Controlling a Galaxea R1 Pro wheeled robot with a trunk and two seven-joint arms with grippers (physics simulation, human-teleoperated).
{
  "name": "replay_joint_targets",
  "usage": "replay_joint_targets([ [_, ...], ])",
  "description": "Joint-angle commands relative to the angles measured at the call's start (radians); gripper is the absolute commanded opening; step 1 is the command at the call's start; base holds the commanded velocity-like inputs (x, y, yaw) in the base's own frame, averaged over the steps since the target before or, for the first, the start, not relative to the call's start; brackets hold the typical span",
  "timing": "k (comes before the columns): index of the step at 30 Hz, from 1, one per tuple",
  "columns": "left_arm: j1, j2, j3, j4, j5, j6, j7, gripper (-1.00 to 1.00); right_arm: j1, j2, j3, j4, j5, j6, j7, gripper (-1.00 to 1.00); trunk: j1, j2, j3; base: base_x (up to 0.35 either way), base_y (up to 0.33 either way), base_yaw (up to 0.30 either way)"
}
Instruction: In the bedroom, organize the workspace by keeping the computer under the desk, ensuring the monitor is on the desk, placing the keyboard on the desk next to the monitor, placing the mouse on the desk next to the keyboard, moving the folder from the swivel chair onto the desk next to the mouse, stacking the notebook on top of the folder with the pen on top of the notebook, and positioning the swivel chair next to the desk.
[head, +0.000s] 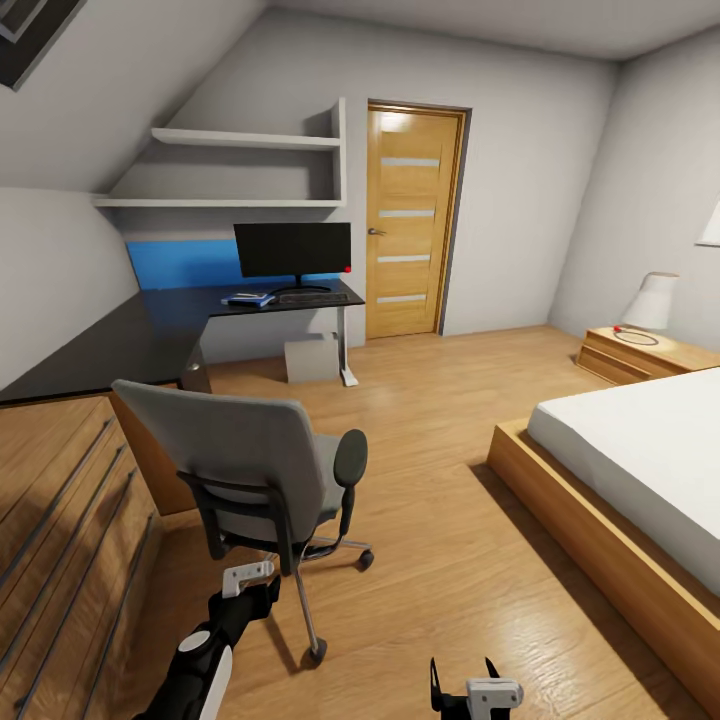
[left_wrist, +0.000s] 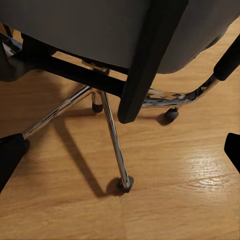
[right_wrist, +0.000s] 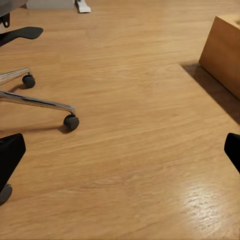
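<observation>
So the swivel chair (head: 262, 465) is sitting out on the wood floor (head: 440, 440), well away from the black surface (head: 200, 310) in the corner. Up there: monitor (head: 293, 250), keyboard (head: 312, 297) in front, blue folder (head: 248, 298) beside it. Computer (head: 311, 359) sits underneath. Left hand (head: 250, 578) is just behind the chair's back, right hand (head: 464, 682) low over bare floor, both spread apart.

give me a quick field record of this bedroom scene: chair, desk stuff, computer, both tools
chair: grey padded swivel chair on wood floor, apart from the desk, back toward camera
desk: black-topped L-shaped desk with blue back panel
on desk: black flat monitor, black keyboard, blue folder
computer: light-grey tower under desk
left tool: open, behind chair
right tool: open, over bare floor
</observation>
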Motion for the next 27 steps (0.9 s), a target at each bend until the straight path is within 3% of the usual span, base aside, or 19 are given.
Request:
replay_joint_targets([
  [1,-0.001,-0.001,0.005,-0.002,-0.009,0.005,-0.007,1.0,-0.001,0.0,0.009,0.001,-0.007,-0.003,-0.005,1.0,0.0,0.0,-0.001,0.0,0.0,0.0],
  [5,-0.001,-0.002,0.005,-0.002,-0.008,0.005,-0.006,1.0,-0.001,0.0,0.009,0.001,-0.007,-0.003,-0.005,1.0,0.0,0.0,-0.001,0.0,0.0,0.0],
  [23,-0.001,-0.003,0.005,-0.002,-0.007,0.004,-0.002,1.0,-0.002,0.005,0.006,-0.003,-0.012,0.006,-0.008,1.0,0.069,-0.126,-0.057,0.0,0.0,0.0],
  [27,-0.001,-0.003,0.005,-0.002,-0.006,0.004,-0.001,1.0,-0.004,0.004,0.005,-0.042,-0.013,0.054,-0.024,1.0,0.084,-0.154,-0.07,0.0,0.0,0.0],
])
